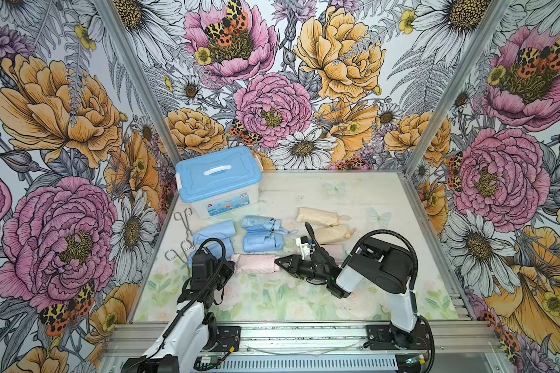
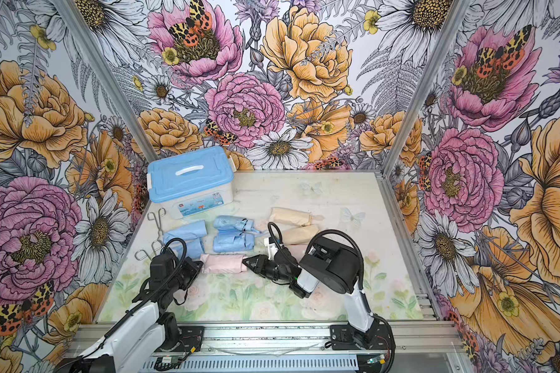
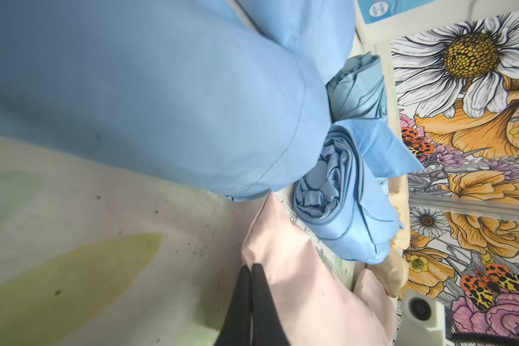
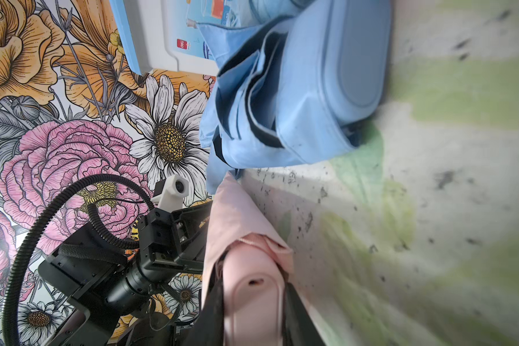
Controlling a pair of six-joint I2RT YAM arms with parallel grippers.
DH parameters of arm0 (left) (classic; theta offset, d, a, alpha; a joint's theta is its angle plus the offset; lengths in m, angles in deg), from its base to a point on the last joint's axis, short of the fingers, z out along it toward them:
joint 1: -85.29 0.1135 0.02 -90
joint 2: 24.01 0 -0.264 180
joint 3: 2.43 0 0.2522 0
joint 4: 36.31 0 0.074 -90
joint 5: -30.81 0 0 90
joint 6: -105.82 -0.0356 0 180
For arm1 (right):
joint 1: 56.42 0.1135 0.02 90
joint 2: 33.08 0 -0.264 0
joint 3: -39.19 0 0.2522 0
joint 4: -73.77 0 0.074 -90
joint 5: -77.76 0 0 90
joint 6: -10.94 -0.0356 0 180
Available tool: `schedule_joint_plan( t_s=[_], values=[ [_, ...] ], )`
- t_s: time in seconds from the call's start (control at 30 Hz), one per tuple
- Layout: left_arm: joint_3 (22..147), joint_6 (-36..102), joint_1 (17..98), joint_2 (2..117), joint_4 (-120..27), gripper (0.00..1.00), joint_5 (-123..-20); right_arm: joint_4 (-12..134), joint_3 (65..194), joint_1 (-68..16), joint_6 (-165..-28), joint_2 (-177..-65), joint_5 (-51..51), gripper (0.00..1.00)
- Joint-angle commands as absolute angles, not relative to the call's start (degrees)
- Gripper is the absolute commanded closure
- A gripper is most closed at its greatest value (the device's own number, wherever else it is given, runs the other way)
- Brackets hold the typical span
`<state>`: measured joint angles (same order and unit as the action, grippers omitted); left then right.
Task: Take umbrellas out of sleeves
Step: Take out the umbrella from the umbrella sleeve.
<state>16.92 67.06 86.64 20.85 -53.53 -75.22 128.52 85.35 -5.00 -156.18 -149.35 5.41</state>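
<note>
Nearest, the left gripper (image 3: 251,271) pinches shut on the left end of the pink sleeve (image 1: 256,263) lying near-centre, anchoring it, while the right gripper (image 4: 252,271) clamps the protruding handle of the pink umbrella (image 4: 253,311), seemingly to draw it out.
</note>
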Motion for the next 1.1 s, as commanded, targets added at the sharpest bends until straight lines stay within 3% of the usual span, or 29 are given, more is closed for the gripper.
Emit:
schedule_joint_plan(
  t_s=[0.0,0.57,1.07],
  values=[
    [16.82,68.19,88.24,18.62,-55.15,1.00,-74.24,130.86,85.12,-4.92,-155.62,-147.82,4.47,1.00],
    [14.72,69.96,96.29,7.43,-62.27,1.00,-76.68,132.15,84.16,-4.98,-155.78,-148.33,4.27,1.00],
    [15.10,68.61,102.42,7.63,-62.90,1.00,-78.92,134.78,83.28,-5.71,-157.10,-149.68,4.54,1.00]
  ],
)
